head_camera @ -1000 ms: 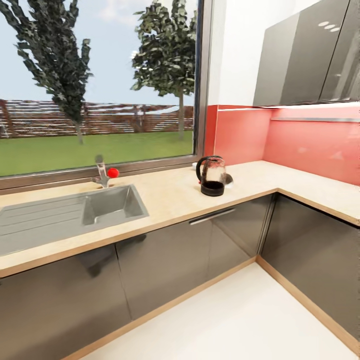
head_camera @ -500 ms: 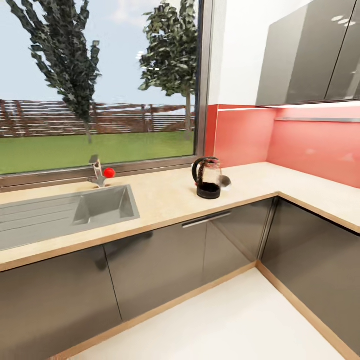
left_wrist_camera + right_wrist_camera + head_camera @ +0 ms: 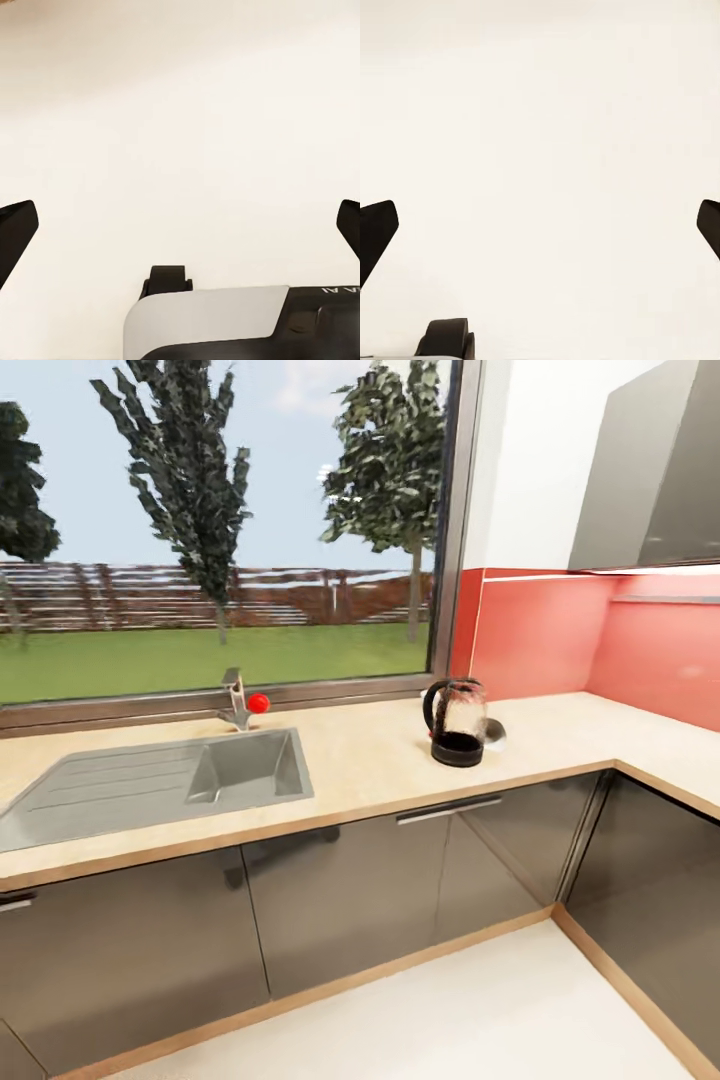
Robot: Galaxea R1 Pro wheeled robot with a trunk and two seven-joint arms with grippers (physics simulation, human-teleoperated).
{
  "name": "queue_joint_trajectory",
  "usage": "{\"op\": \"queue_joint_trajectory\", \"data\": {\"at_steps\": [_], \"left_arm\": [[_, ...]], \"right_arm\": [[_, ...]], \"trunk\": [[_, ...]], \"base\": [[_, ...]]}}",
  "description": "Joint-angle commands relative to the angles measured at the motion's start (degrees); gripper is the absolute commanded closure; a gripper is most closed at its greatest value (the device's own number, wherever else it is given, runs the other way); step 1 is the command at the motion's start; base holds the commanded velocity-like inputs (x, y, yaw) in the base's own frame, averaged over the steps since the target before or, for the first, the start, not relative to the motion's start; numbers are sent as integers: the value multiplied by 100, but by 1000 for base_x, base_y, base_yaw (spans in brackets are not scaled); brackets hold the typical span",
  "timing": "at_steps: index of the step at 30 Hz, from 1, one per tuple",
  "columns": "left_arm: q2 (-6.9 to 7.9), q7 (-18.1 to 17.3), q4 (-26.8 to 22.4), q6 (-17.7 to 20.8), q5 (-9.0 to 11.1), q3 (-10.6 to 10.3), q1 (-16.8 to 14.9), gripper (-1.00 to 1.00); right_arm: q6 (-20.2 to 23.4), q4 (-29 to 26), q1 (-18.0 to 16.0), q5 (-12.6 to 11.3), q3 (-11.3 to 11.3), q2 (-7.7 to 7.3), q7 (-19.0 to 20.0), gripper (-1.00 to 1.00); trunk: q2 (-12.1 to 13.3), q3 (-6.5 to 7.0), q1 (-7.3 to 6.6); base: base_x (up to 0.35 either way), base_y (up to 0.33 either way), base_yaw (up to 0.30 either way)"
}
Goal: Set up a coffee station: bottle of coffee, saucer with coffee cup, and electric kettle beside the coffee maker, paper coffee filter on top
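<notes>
On the countertop (image 3: 360,760), right of the sink (image 3: 245,775), stands the electric kettle (image 3: 457,722). We judge ourselves on our way; next we close in. Left gripper (image 3: 180,225) and right gripper (image 3: 540,225) are spread apart, holding nothing.

You face a beige countertop (image 3: 370,760) that turns a corner on your right, above dark grey cabinets (image 3: 340,900). A steel sink (image 3: 160,785) sits beneath a wide window (image 3: 220,530) showing trees and grass. Red backsplash (image 3: 540,635), pale floor (image 3: 450,1020).
</notes>
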Motion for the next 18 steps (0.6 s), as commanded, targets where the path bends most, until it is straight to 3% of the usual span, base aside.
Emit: {"op": "queue_joint_trajectory", "data": {"at_steps": [1,13,18], "left_arm": [[0,0,-7,-8,-5,-1,2,-100],[0,0,-7,-8,-6,-4,2,-100],[0,0,-7,-12,-7,-1,2,-100]], "right_arm": [[-18,4,-3,-4,-3,0,-6,-100],[-18,4,-3,-4,-3,0,-5,-100],[-18,4,-3,-4,-3,0,-6,-100]], "trunk": [[-2,-5,2],[-2,-5,2],[-2,-5,2]], "base": [[252,-77,108],[290,-116,23],[220,-177,138]]}}
